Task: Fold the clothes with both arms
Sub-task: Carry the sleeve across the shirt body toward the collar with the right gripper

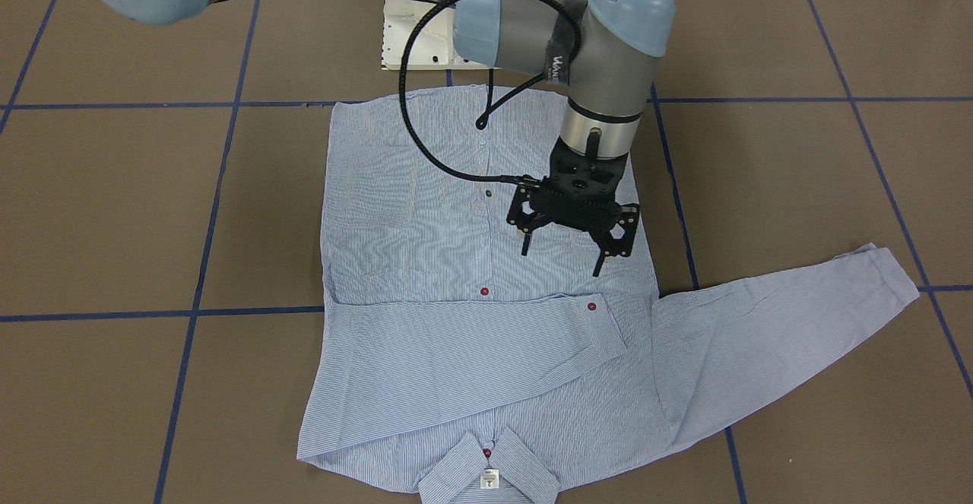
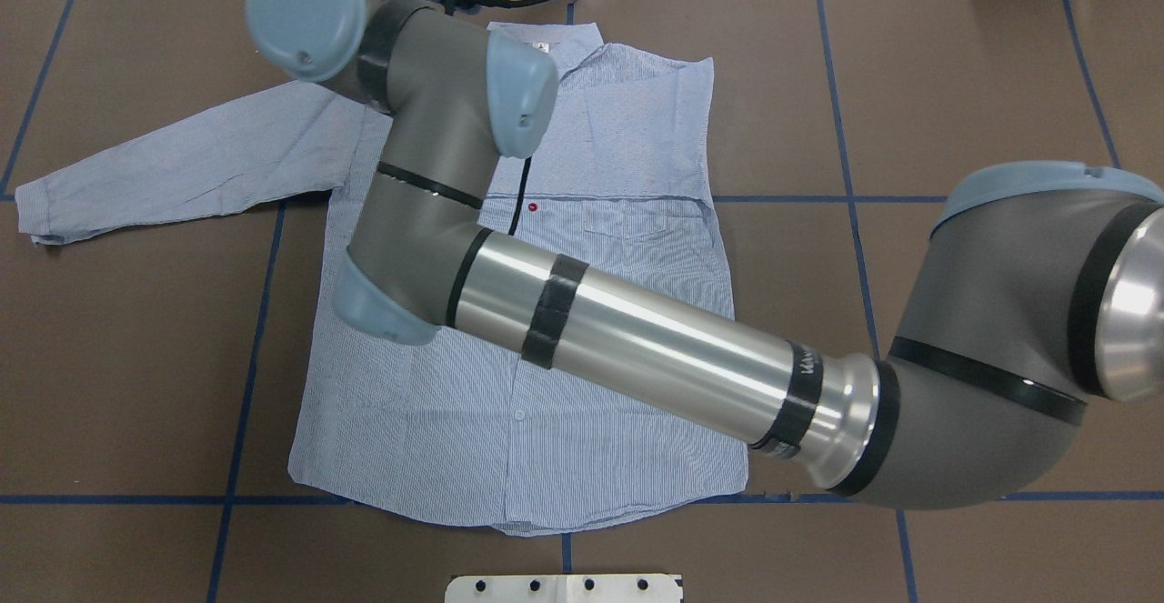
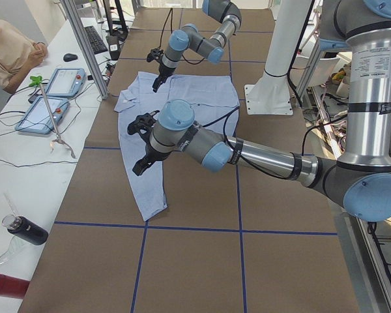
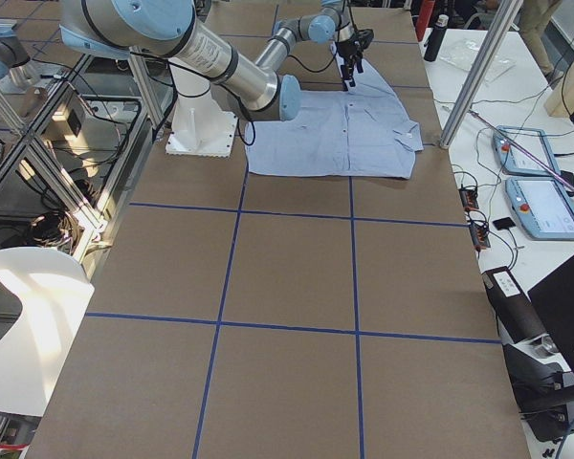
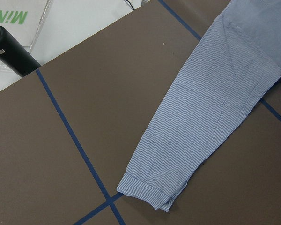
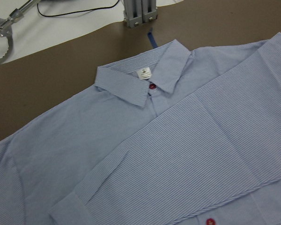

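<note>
The light blue striped shirt lies flat, front up, with its collar on the operators' side. One sleeve is folded across the chest. The other sleeve lies stretched out toward my left. My right arm reaches across the shirt. Its gripper hangs open and empty a little above the shirt body, and the arm hides it in the overhead view. My left gripper hovers above the stretched sleeve. It shows only in the exterior left view, and it is open.
The white pedestal base stands at the shirt's hem side. An operators' desk with tablets and a black bottle runs along the far table edge. An aluminium post stands beyond the collar. A person sits there.
</note>
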Robot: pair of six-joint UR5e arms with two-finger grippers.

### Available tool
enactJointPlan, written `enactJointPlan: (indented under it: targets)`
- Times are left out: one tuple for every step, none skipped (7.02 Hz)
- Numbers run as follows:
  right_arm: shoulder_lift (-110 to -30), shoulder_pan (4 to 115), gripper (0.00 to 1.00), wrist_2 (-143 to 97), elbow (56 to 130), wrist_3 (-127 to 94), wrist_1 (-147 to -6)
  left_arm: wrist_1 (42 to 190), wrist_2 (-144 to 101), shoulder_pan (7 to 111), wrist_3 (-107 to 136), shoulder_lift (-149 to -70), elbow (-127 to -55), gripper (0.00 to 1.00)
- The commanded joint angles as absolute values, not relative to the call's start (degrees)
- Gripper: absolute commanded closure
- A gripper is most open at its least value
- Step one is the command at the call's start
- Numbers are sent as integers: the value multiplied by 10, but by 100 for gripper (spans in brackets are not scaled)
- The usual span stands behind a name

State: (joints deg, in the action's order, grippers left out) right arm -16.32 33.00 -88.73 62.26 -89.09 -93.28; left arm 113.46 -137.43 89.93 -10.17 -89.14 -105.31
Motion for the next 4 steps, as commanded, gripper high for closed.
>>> enactJointPlan:
  targets:
    - [-302,416,0,-987,790,-779,-964,1177,-1374,889,-100,-896,-1047,0]
    - [-368,471,0,-1060,864,-706,-964,1182,-1374,855,-100,-894,-1039,0]
    - [-449,515,0,-1111,946,-629,-963,1200,-1369,831,-99,-897,-1015,0]
    - [-533,557,0,-1135,1022,-563,-962,1268,-1367,829,-71,-896,-967,0]
